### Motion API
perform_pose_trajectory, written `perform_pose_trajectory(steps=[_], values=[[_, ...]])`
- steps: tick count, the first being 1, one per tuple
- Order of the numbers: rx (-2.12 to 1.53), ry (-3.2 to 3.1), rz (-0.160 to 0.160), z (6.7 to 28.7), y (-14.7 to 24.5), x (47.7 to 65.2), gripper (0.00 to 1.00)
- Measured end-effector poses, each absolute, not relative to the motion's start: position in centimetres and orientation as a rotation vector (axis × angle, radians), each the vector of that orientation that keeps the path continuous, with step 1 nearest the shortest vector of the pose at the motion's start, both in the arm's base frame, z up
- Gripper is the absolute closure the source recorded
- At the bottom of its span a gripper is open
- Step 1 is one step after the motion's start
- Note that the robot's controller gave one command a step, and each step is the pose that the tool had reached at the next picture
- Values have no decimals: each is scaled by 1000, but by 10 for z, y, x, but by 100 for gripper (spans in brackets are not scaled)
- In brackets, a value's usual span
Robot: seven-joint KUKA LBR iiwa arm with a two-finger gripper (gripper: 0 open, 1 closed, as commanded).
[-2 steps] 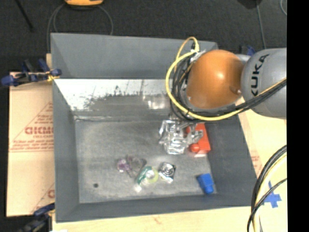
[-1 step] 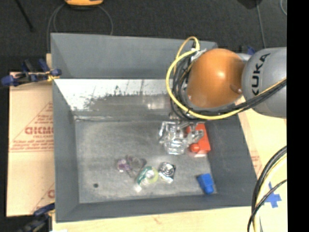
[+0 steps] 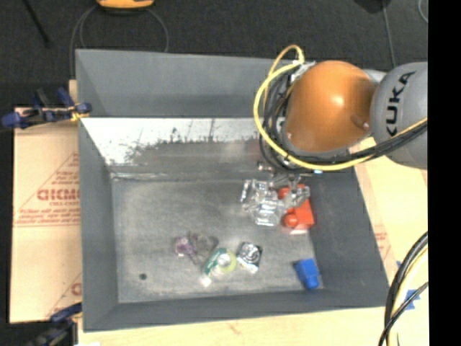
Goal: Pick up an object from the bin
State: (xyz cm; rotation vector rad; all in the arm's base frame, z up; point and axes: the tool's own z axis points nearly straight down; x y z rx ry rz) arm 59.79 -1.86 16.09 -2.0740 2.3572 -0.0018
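The gripper (image 3: 266, 202) hung low in the right half of the bin (image 3: 144, 193), a silvery, glinting piece of metal close to the floor and a little forward of the back wall. Whether it was clenched or released could not be told from above, since the wrist hid much of it. Nothing could be seen held in it.

Just beside it, on the view's right and slightly nearer the front, lay a red blocky object (image 3: 298, 216) with a rounded lump at its lower left. It was the nearest thing to the gripper (whether the two actually touched could not be told). The gripper stood beside this object rather than over it.

Directly above the gripper sat the round orange cover (image 3: 328, 107) on the wrist, with yellow and black cables (image 3: 259, 92) looping around its left side. The grey arm (image 3: 403, 114) ran off to the view's right.

Farther out, near the front right corner, lay a small blue object (image 3: 307, 274), well apart from the gripper and from the red object. Along the front of the floor, left of the blue one, was a loose cluster. It held a silvery round thing (image 3: 250, 255), a green and white thing (image 3: 220, 264) just beside it, and a purplish clear thing (image 3: 191, 246) at the left end. All three lay well forward of the gripper.
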Motion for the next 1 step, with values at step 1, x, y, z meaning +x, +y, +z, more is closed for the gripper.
perform_pose_trajectory(steps=[1], values=[[-2067, 2362, 0, 169, -19, 598, 100]])
